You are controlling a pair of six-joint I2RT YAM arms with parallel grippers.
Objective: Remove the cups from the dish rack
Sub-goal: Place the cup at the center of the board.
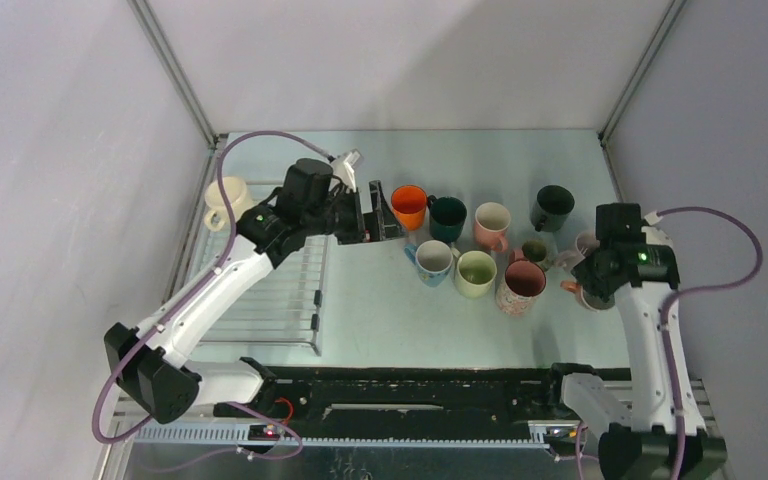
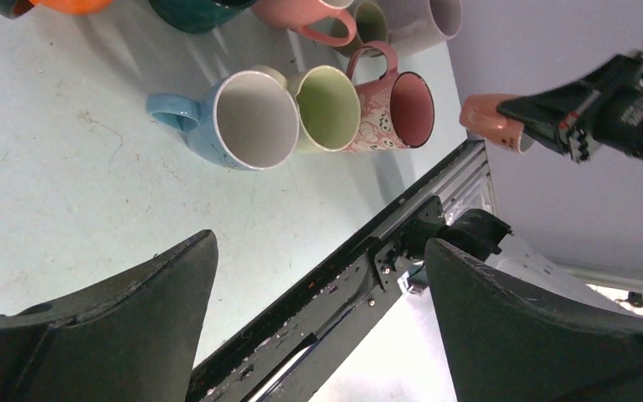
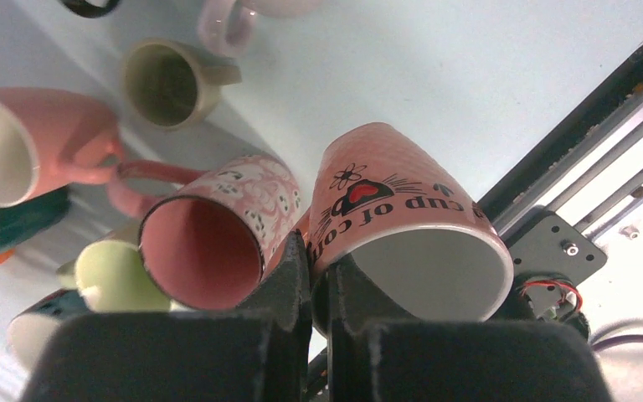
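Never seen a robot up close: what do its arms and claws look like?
The left arm and right arm have white links, black joints and a small green light each. Purple cables loop along them. The left gripper and right gripper each have two broad black fingers.

Soft, even light from above; the cups (image 1: 475, 272) cast only faint shadows on my tabletop (image 1: 380, 310). The overhead view is sharp. Close up, my left claw (image 2: 320, 243) and right claw (image 3: 316, 255) look dark and blurred; lower-right corners glare.
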